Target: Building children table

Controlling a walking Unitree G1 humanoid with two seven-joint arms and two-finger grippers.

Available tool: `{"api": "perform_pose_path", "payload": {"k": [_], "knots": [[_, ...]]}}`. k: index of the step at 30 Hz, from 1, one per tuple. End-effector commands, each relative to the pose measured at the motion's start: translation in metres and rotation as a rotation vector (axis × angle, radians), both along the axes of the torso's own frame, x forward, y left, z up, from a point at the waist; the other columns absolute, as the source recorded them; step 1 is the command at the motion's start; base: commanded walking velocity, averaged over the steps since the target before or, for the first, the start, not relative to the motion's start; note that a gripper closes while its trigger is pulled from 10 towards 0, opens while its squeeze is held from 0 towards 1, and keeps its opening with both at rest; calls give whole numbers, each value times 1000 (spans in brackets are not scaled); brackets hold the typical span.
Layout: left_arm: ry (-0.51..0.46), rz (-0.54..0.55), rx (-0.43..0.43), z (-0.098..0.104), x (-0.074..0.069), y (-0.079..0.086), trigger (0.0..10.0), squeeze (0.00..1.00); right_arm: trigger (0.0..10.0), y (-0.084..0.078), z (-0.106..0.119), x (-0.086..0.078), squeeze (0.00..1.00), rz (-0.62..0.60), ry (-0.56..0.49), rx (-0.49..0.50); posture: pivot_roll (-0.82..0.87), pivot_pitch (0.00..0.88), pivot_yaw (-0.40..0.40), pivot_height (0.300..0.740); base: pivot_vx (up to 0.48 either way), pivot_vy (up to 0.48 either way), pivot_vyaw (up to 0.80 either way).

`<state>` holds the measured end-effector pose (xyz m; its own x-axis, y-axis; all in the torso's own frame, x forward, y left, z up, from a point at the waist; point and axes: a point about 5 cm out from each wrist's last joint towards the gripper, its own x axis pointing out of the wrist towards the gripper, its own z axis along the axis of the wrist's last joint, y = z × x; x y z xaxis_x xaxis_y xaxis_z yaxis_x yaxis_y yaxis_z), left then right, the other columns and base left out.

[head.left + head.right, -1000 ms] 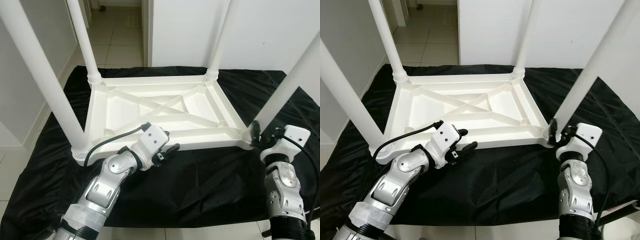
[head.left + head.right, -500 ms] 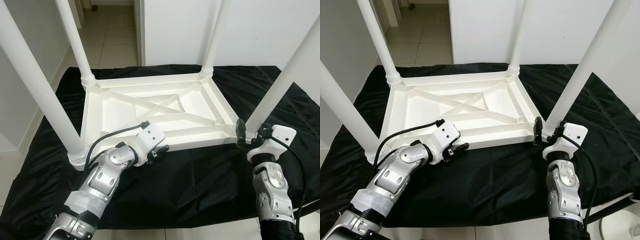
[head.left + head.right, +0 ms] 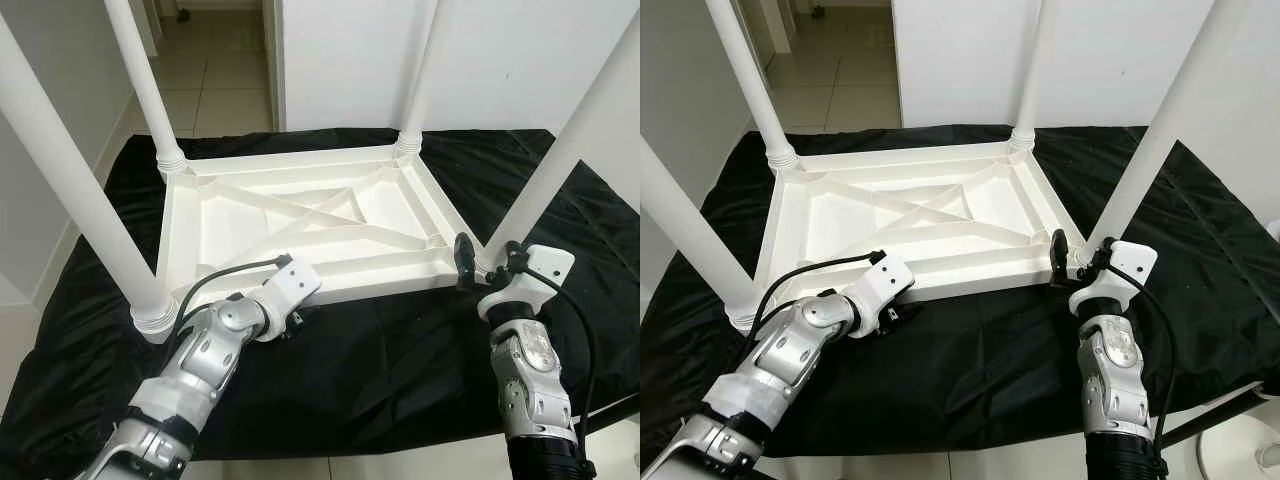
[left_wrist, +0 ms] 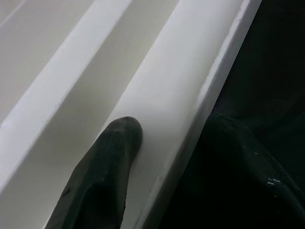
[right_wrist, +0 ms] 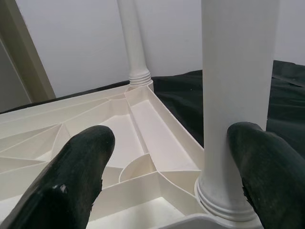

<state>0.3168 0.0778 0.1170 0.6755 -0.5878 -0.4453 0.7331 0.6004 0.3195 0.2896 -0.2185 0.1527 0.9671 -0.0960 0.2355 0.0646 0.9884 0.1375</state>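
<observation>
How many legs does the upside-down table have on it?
4. One leg at the far left corner, one at the far right, one at the near left, one at the near right.

The table (image 3: 300,225) lies upside down on a cloth (image 3: 400,350) spread over a raised table top, its four legs pointing up, one at each corner. The left gripper (image 3: 290,322) sits at the table's near rim, left of the middle, with one of its fingers (image 4: 102,171) resting on the rim and the other over the cloth outside it. The right gripper (image 3: 1072,262) is at the near right corner, its fingers (image 5: 71,176) on either side of that corner's leg (image 5: 236,95). Behind the table stands a wall (image 3: 500,50), with a doorway to its left.
</observation>
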Motion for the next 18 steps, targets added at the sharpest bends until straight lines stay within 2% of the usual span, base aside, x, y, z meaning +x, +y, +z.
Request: {"api": "perform_pose_path", "payload": {"k": [1, 3, 4, 5, 6, 7, 9, 13, 17, 18], "knots": [[-5, 82, 17, -2, 5, 7, 10000, 0, 10000, 6, 1, 3, 0, 24, 3, 9, -45, 24, 10, 740, 0, 0, 0], [2, 98, 5, -1, 6, 8, 10000, 0, 10000, 7, 1, 3, 0, 25, 3, 9, -45, 24, 10, 740, 0, 0, 0], [-5, 112, -1, 0, 7, 9, 8941, 0, 10000, 8, 1, 4, 0, 27, 4, 9, -45, 25, 8, 740, 0, 0, 0], [-10, 125, -13, 1, 8, 10, 7216, 0, 10000, 8, 1, 4, 0, 29, 5, 8, -45, 25, 8, 740, 0, 0, 0], [-8, 135, -29, 2, 9, 10, 4784, 0, 10000, 8, 0, 4, 0, 30, 6, 8, -45, 25, 8, 740, 0, 0, 0], [-8, 135, -29, 2, 9, 10, 4784, 0, 10000, 8, 0, 4, 0, 30, 6, 8, -45, 25, 8, 740, 0, 0, 0], [-10, 151, -54, 4, 9, 10, 1255, 0, 10000, 8, 0, 4, 0, 30, 8, 8, -46, 28, 6, 740, 0, 0, 0], [-9, 159, -51, 5, 10, 11, 392, 0, 10000, 8, 0, 3, 0, 31, 12, 7, -48, 30, 4, 740, 0, 0, 0], [-10, 163, -47, 5, 10, 12, 510, 0, 10000, 7, 0, 4, 0, 31, 14, 7, -48, 30, 4, 740, 0, 0, 0], [-16, 167, -48, 6, 11, 11, 2431, 0, 10000, 7, -1, 4, 0, 28, 16, 6, -47, 31, 4, 740, 0, 0, 0]]}}
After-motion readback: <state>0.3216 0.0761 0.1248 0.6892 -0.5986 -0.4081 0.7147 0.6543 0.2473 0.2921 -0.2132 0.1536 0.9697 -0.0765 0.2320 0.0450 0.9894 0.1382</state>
